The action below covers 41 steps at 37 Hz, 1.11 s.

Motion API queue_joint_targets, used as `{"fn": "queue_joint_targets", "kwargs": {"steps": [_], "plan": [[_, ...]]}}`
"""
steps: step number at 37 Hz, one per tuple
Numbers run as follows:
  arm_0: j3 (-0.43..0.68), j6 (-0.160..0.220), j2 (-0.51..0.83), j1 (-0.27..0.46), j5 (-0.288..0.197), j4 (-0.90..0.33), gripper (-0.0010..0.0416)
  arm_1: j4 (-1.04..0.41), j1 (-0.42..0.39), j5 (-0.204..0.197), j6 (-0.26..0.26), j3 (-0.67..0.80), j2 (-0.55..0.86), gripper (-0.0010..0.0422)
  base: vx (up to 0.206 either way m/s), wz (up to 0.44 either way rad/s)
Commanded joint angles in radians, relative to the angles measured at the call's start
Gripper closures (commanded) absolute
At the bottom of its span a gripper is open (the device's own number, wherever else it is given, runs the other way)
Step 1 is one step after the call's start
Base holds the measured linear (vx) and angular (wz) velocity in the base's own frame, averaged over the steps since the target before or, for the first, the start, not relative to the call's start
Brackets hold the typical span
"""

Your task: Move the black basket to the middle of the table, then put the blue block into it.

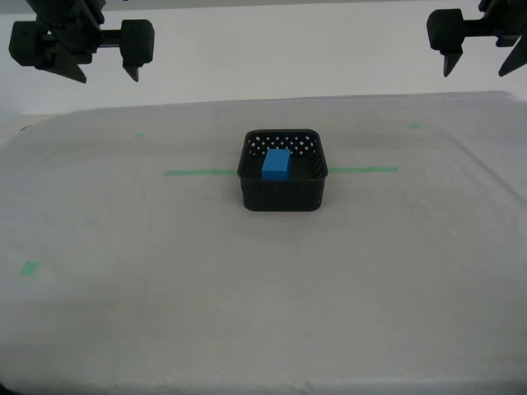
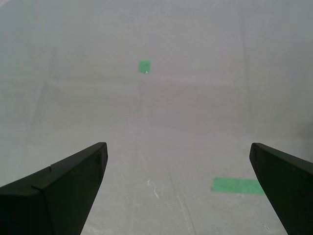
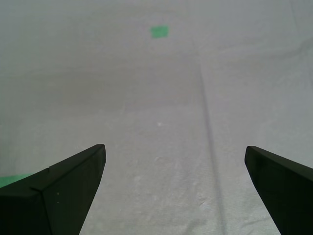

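Observation:
The black basket [image 1: 282, 191] sits in the middle of the table [image 1: 263, 313], across the thin green tape line [image 1: 198, 172]. The blue block [image 1: 276, 163] lies inside it, on the basket's floor. Neither wrist view shows the basket or the block. My first gripper [image 3: 174, 147] is open over bare cloth. My second gripper [image 2: 178, 147] is open too, with nothing between its fingers. In the exterior view one arm's gripper [image 1: 107, 70] hangs high at the upper left and another arm's gripper [image 1: 476, 67] at the upper right. The wrist views do not show which arm is which.
Small green marks dot the cloth [image 1: 30, 267], [image 1: 415, 125]. The second wrist view shows a green square [image 2: 144, 66] and a green strip [image 2: 237, 185]. The first wrist view shows a green square [image 3: 159, 32]. The table's far edge runs behind the basket.

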Motion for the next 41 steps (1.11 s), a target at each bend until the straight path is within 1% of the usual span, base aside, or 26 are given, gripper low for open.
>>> {"fn": "queue_joint_targets", "kwargs": {"steps": [1,41], "plan": [[0.0,-0.001,0.0,0.0,0.0,0.001,0.0007,0.002,0.0,-0.002,0.002,0.001,-0.001,0.0012,0.0,0.0],[0.0,-0.001,0.0,0.0,0.0,0.001,0.0007,0.002,0.0,-0.002,0.002,0.001,-0.001,0.0012,0.0,0.0]]}}
